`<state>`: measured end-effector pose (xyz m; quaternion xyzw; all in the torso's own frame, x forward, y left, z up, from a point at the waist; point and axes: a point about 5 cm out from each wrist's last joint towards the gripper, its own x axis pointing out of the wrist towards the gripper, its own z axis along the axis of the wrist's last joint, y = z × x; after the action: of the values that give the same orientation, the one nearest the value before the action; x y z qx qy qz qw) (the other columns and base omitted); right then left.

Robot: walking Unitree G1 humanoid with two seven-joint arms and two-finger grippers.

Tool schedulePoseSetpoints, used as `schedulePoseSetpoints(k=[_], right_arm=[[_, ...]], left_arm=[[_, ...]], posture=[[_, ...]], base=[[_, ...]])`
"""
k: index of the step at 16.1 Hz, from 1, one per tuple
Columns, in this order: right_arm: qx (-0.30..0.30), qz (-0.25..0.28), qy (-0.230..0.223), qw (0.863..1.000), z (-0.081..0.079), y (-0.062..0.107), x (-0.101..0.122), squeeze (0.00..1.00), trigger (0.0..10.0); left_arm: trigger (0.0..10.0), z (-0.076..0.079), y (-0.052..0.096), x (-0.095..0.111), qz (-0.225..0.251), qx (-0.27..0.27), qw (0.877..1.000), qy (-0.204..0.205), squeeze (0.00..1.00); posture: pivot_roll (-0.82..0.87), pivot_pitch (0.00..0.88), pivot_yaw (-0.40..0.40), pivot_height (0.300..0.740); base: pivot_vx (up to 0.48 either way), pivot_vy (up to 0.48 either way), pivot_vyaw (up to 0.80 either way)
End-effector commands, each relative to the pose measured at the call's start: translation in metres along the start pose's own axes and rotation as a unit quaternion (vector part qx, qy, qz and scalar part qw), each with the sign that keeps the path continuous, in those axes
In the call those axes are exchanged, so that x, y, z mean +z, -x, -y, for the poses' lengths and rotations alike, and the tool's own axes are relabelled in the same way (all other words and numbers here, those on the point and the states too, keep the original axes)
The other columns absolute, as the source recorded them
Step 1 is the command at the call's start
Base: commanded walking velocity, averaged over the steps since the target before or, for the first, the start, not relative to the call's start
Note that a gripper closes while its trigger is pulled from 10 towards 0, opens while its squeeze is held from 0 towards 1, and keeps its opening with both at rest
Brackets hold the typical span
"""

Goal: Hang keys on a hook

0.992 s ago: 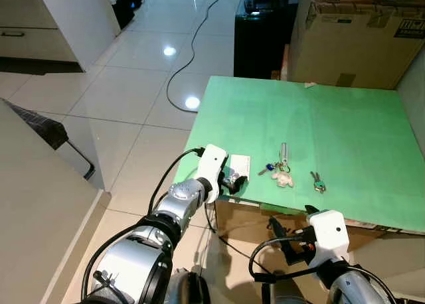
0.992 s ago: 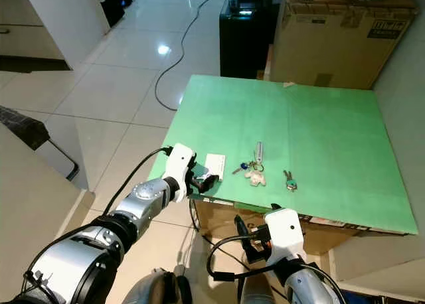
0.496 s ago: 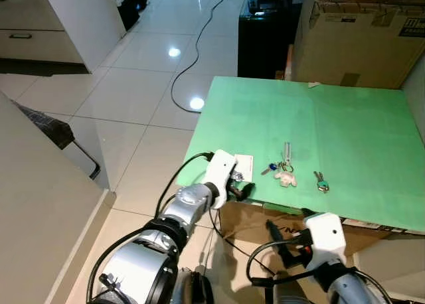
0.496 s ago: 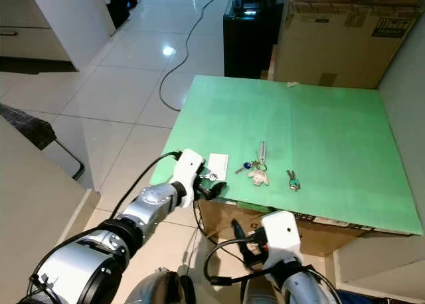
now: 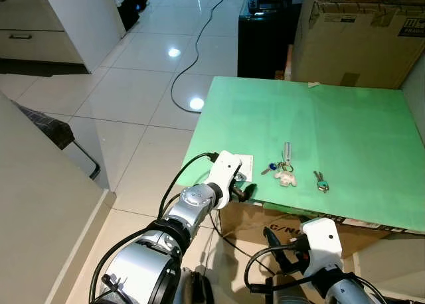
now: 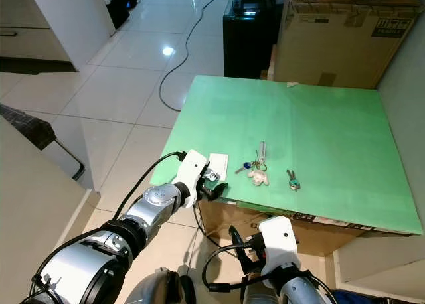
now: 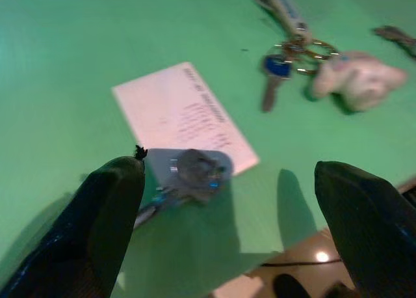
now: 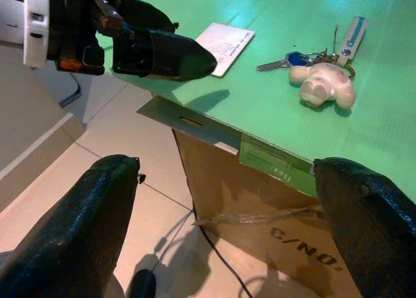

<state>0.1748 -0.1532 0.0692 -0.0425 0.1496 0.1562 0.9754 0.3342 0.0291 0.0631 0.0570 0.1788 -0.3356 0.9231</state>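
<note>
The left gripper (image 7: pixel 221 200) hovers wide open over a small grey object (image 7: pixel 195 171) — maybe a key — beside the white card (image 7: pixel 182 116). The right gripper (image 8: pixel 227 200) is open and empty, out past the green table (image 5: pixel 332 118) edge.

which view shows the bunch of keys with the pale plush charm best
The right wrist view: the bunch of keys with the pale plush charm lies close and sharp there, blue-headed key and strap distinct. The left wrist view shows it blurred near the white card. In both eye views it is small on the green table.

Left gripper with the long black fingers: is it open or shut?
Open. The left gripper has its two black fingers spread wide apart above the green table, nothing between them.
</note>
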Motion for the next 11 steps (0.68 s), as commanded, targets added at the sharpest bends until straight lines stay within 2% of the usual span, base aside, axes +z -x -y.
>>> schedulePoseSetpoints(k=[1, 6, 8, 9, 11], right_arm=[[0.004, -0.013, -0.005, 1.000, -0.003, 0.001, -0.005, 0.00, 10.0], [0.003, -0.012, -0.004, 1.000, -0.002, 0.002, -0.004, 0.00, 10.0], [0.004, -0.012, -0.004, 1.000, -0.003, 0.002, -0.004, 0.00, 10.0], [0.005, -0.011, -0.003, 1.000, -0.003, 0.002, -0.004, 0.00, 10.0], [0.005, -0.010, 0.000, 1.000, -0.003, 0.002, -0.003, 0.00, 10.0]], left_arm=[[10.0, 0.001, -0.001, 0.000, -0.008, 0.011, 1.000, 0.004, 0.00], [10.0, 0.005, -0.003, -0.004, -0.021, 0.012, 1.000, 0.011, 0.00], [10.0, 0.012, -0.004, -0.004, -0.018, -0.009, 0.999, 0.036, 0.00], [9.7, 0.012, -0.005, -0.003, -0.019, -0.008, 0.999, 0.026, 0.00], [10.0, 0.014, -0.007, 0.003, -0.017, -0.005, 1.000, 0.015, 0.00]], posture=[[-0.28, 0.172, 0.153, 0.686], [-0.28, 0.175, 0.161, 0.686], [-0.28, 0.174, 0.160, 0.686], [-0.28, 0.174, 0.160, 0.686], [-0.29, 0.177, 0.163, 0.686]], base=[[0.000, 0.000, 0.00], [0.000, 0.000, 0.00], [0.000, 0.000, 0.00], [0.000, 0.000, 0.00], [0.000, 0.000, 0.00]])
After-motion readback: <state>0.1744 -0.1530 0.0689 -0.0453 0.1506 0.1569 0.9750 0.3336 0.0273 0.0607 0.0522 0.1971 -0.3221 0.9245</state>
